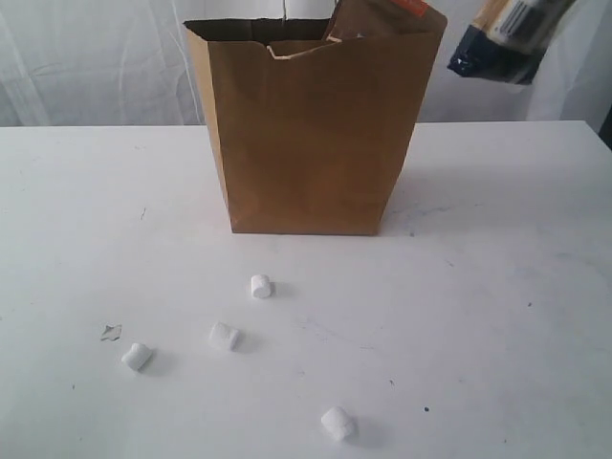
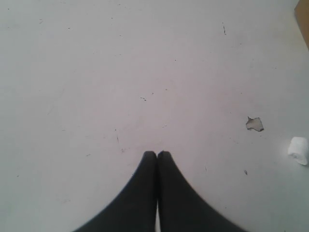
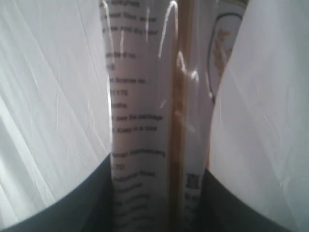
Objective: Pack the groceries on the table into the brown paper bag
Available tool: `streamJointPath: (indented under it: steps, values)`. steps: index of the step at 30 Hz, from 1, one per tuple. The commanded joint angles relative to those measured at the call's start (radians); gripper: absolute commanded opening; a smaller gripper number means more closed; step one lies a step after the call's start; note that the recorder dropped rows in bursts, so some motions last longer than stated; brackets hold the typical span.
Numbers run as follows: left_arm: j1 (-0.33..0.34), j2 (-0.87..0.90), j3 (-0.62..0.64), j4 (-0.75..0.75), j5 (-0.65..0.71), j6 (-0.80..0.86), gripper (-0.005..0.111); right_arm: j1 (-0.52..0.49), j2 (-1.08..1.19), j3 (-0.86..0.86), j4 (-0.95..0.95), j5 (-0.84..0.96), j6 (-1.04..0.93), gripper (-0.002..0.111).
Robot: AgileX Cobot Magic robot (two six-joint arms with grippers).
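Note:
The brown paper bag [image 1: 311, 129] stands upright at the back middle of the table [image 1: 497, 316], with a brown pouch [image 1: 378, 19] sticking out of its top. Several white marshmallows lie in front of it: [image 1: 261, 286], [image 1: 225, 336], [image 1: 137, 357], [image 1: 338, 424]. High at the upper right, above and to the right of the bag, hangs a long noodle pack [image 1: 512, 36]. In the right wrist view my right gripper [image 3: 159, 193] is shut on that noodle pack [image 3: 145, 106]. My left gripper [image 2: 157, 154] is shut and empty over bare table, with one marshmallow [image 2: 299, 150] off to its side.
A small chipped spot [image 1: 111, 332] marks the tabletop near the left marshmallow; the left wrist view shows the chipped spot [image 2: 254, 124] too. A white curtain [image 1: 86, 57] hangs behind the table. A sliver of the bag [image 2: 304, 24] shows at the left wrist view's corner.

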Motion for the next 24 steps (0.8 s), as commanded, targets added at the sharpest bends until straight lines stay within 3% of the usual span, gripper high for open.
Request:
streamJointPath:
  steps: [1,11,18,24]
  values:
    - [-0.004,-0.008,0.004,0.003,0.004,-0.01,0.0,-0.015,0.036,0.002,-0.063,-0.184,0.021,0.0]
    - [-0.004,-0.008,0.004,0.003,0.004,-0.01,0.0,-0.015,0.184,-0.021,-0.124,-0.25,0.001,0.0]
    - [-0.004,-0.008,0.004,0.003,0.004,-0.01,0.0,-0.005,0.252,-0.023,-0.354,-0.228,0.043,0.0]
    - [-0.004,-0.008,0.004,0.003,0.004,-0.01,0.0,0.094,0.256,-0.023,-0.49,0.063,0.02,0.0]
